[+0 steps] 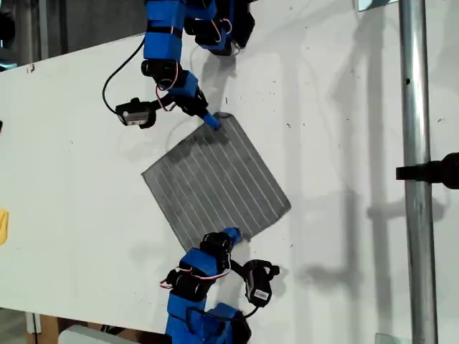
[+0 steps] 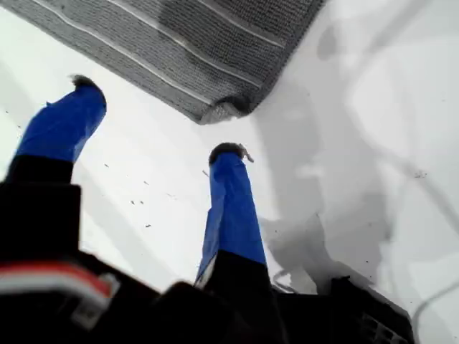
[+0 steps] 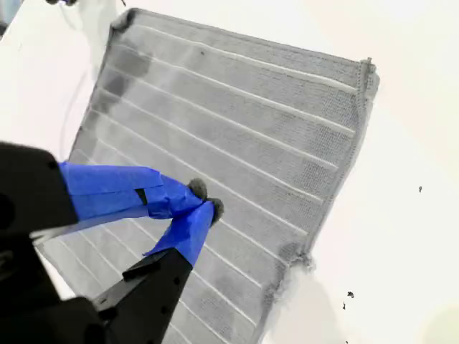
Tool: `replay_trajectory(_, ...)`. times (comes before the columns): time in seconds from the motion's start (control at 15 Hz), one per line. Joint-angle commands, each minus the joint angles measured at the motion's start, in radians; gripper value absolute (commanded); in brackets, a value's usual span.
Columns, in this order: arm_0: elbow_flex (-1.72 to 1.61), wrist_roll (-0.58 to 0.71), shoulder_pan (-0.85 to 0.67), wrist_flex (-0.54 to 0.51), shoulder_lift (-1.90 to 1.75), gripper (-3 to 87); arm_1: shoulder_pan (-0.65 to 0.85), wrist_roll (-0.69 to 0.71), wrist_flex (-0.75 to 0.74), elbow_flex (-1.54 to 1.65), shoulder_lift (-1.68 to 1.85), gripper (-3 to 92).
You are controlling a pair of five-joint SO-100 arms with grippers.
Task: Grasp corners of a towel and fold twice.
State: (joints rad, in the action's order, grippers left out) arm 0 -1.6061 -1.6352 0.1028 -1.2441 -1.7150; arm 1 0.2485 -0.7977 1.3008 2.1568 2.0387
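Overhead, the exterior view shows the grey striped towel (image 1: 215, 179) lying flat and turned like a diamond in the middle of the white table (image 1: 344, 107). My second gripper (image 1: 212, 122) reaches in from the exterior view's top and meets the cloth's edge just beside the top corner (image 1: 224, 115). My first gripper (image 1: 231, 235) comes up from the exterior view's bottom to the bottom corner (image 1: 242, 236). A metal pole (image 1: 414, 143) with a black clamp (image 1: 430, 172) crosses the exterior view's right, well apart from the towel. A yellow object (image 1: 3, 226) is cut off at the exterior view's left edge, too little of it showing to identify. Both arms' bases run out of frame.

Seen from the first wrist view, my first gripper (image 2: 157, 118) is spread wide and holds nothing. Its two blue fingers (image 2: 229, 208) rest over bare table, and the towel (image 2: 179, 43) has its slightly rumpled corner (image 2: 222, 111) just beyond the tips. Most of the cloth is cut off.

Seen from the second wrist view, my second gripper (image 3: 204, 201) is clenched, its dark-tipped pads pressed together over the towel (image 3: 237, 122). No cloth is pinched between them. The gripper body hides the nearest part of the cloth. One hemmed corner (image 3: 367, 70) lies flat, and another (image 3: 295, 256) looks frayed and blurred.
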Motion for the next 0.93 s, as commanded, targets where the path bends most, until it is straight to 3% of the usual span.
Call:
replay_trajectory(0.0,0.110,0.008,0.023,-0.028,0.023,-2.9,0.029,0.060,-0.110,0.012,-0.083,31.6)
replay_trajectory(0.27,0.158,0.009,0.023,-0.067,0.055,-2.4,-0.015,0.054,-0.273,0.029,-0.351,30.7)
replay_trajectory(0.33,0.158,0.009,0.023,-0.067,0.061,-2.4,-0.018,0.058,-0.262,-0.008,-0.403,23.0)
replay_trajectory(0.4,0.156,0.009,0.023,-0.067,0.063,-2.6,-0.020,0.057,-0.259,-0.028,-0.422,7.4)
replay_trajectory(0.67,0.156,0.014,0.015,-0.075,0.071,-1.6,-0.044,0.046,-0.262,-0.086,-0.469,-0.3)
replay_trajectory(0.73,0.158,0.025,0.018,-0.069,0.075,1.1,-0.058,0.043,-0.262,-0.112,-0.492,-0.3)
replay_trajectory(0.87,0.155,0.144,0.035,0.064,0.091,19.4,-0.066,0.043,-0.250,-0.149,-0.531,-0.3)
